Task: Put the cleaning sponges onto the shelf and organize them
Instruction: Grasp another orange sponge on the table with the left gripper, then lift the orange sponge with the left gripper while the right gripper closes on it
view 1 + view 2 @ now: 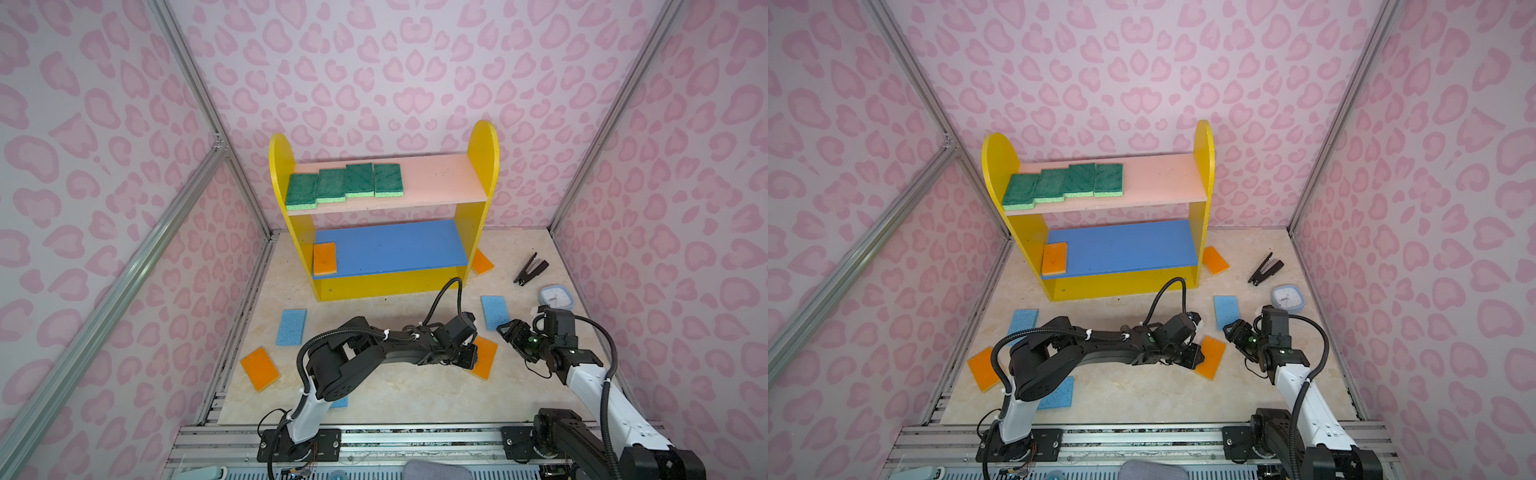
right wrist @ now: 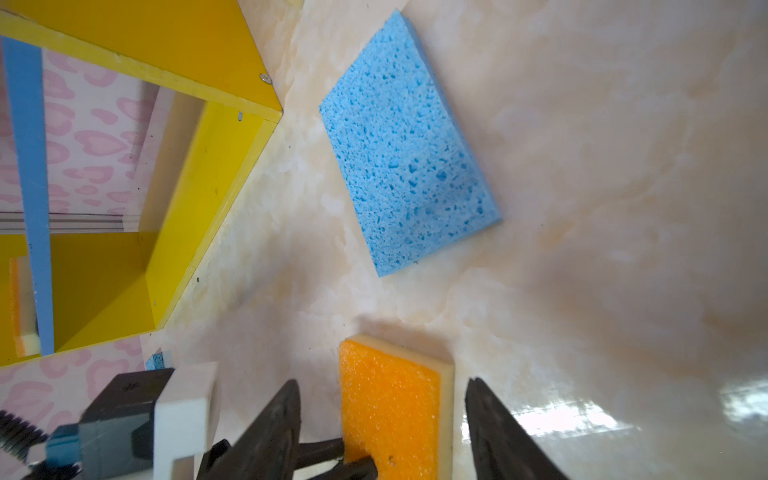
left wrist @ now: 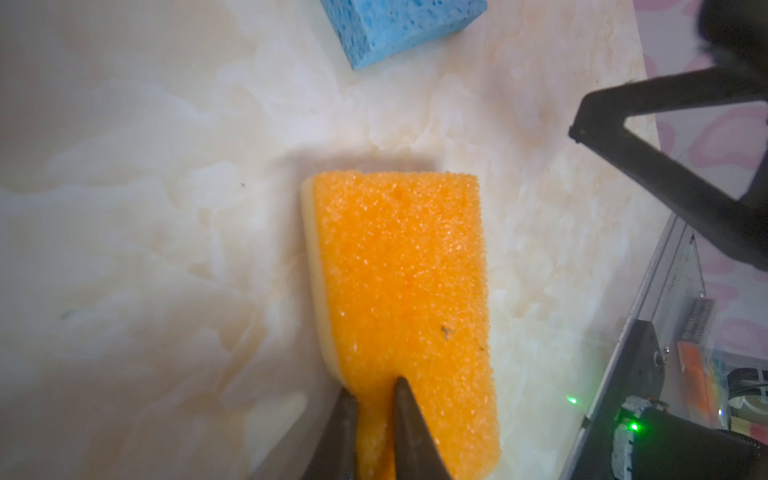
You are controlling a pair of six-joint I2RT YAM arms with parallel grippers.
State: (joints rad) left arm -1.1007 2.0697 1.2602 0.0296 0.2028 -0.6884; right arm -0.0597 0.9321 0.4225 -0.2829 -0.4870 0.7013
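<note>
Now | left fingers [image 3: 415, 432] clamp one end of orange sponge [image 3: 399, 282] | right fingers [image 2: 498, 432] spread, seemingly holding nothing

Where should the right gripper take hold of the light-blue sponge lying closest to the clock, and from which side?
Probably across its narrow width, jaws on the two long edges, coming down from above. The light-blue sponge lies flat on the table, so only its thin sides are free; the open right gripper is just in front of its near short end.

The right claw [image 2: 382, 382], jaws spread, frames an orange sponge [image 2: 390, 411]; a blue sponge [image 2: 407, 153] lies beyond.
</note>
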